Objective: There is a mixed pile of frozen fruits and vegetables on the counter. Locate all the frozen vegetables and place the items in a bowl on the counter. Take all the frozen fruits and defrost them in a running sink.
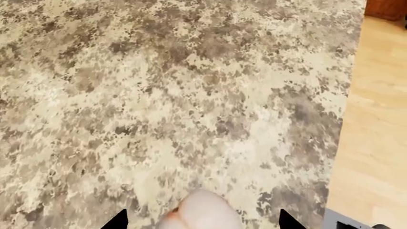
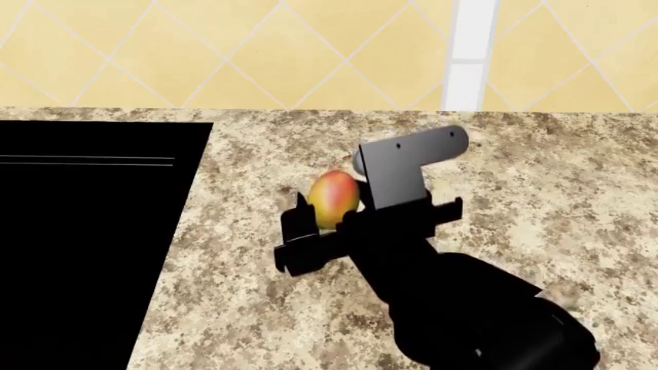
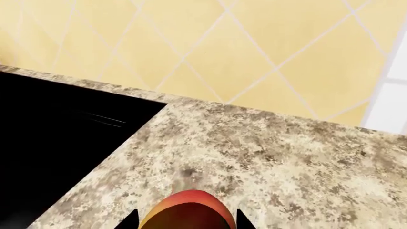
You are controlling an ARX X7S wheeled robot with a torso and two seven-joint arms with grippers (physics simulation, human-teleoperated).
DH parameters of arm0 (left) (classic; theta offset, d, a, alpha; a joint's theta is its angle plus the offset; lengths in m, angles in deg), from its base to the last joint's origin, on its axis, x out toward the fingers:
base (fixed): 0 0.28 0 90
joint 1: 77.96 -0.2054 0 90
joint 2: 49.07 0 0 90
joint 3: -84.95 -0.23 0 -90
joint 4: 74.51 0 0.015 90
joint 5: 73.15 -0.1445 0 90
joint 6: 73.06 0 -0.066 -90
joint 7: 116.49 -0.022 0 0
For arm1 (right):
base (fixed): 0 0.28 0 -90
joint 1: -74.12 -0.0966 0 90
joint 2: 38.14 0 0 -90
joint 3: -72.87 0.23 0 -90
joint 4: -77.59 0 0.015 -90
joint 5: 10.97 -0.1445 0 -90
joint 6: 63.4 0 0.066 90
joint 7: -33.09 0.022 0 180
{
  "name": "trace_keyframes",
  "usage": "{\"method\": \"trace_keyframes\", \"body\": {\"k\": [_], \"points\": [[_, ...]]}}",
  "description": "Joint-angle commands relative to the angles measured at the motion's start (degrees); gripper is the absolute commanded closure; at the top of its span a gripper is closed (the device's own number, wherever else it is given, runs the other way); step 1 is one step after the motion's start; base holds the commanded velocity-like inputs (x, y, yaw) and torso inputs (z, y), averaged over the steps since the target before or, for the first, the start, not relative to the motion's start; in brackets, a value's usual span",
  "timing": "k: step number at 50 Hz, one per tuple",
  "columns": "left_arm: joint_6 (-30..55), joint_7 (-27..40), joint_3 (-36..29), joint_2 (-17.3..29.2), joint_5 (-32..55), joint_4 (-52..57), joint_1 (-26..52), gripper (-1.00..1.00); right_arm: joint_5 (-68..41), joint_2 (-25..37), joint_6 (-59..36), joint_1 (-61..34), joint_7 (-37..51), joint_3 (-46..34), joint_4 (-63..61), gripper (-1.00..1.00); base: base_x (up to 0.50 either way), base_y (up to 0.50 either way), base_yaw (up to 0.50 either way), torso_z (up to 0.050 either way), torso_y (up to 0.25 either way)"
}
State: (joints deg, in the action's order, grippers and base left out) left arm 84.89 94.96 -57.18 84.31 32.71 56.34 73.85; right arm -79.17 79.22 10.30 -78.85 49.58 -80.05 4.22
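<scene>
A yellow-and-red mango (image 2: 332, 199) sits between the fingers of my right gripper (image 3: 186, 220), which is shut on it over the speckled counter (image 2: 535, 177). In the right wrist view the mango (image 3: 188, 210) fills the gap between the two black fingertips. My left gripper (image 1: 203, 222) is open, its tips wide apart on either side of a pale, pinkish rounded item (image 1: 202, 211) with bare gaps on both sides. I cannot tell what kind of produce the pale item is. The left gripper is outside the head view. No bowl or pile is in view.
A large black recessed area (image 2: 92, 231) fills the counter to the left of the mango, also in the right wrist view (image 3: 57, 143). A yellow tiled wall (image 2: 257, 46) backs the counter. In the left wrist view the counter edge (image 1: 340, 143) drops to wooden floor (image 1: 378, 119).
</scene>
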Motion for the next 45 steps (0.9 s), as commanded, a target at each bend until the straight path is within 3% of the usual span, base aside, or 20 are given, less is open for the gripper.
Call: {"method": "trace_keyframes", "body": {"k": [1, 6, 23, 38, 39, 45], "points": [[0.9, -3.0, -1.4, -1.9, -4.6, -1.8, -2.3, -1.0, 1.3, 0.9, 0.2, 0.7, -0.3, 0.4, -1.6, 1.0, 0.0, 0.0, 0.0, 0.0, 0.0], [1.3, -3.3, -2.6, -3.3, -6.2, -2.6, -3.1, -1.0, 1.4, 1.2, 0.7, 1.4, -0.2, 0.4, -2.2, 1.0, 0.0, 0.0, 0.0, 0.0, 0.0], [1.9, -4.0, -4.0, -0.7, -8.3, -2.6, -5.4, -1.0, 1.2, 1.8, 0.8, 1.6, 0.4, 0.8, -4.0, 1.0, 0.0, 0.0, 0.0, 0.0, 0.001], [2.2, -4.2, -5.5, -1.1, -9.6, -2.9, -6.5, -1.0, 1.2, 1.9, 1.3, 2.3, 0.3, 1.0, -3.9, 1.0, 0.0, 0.0, 0.0, 0.0, 0.0], [2.1, -3.9, -5.6, -1.9, -10.0, -3.9, -6.3, 1.0, 1.1, 1.9, 1.3, 2.3, 0.3, 1.1, -3.9, 1.0, 0.0, 0.0, 0.0, 0.0, 0.0], [1.8, -2.8, -5.6, -2.5, -9.3, -4.2, -5.5, 1.0, 1.0, 2.0, 1.6, 2.5, 0.1, 1.3, -3.8, 1.0, 0.0, 0.0, 0.0, 0.0, 0.0]]}}
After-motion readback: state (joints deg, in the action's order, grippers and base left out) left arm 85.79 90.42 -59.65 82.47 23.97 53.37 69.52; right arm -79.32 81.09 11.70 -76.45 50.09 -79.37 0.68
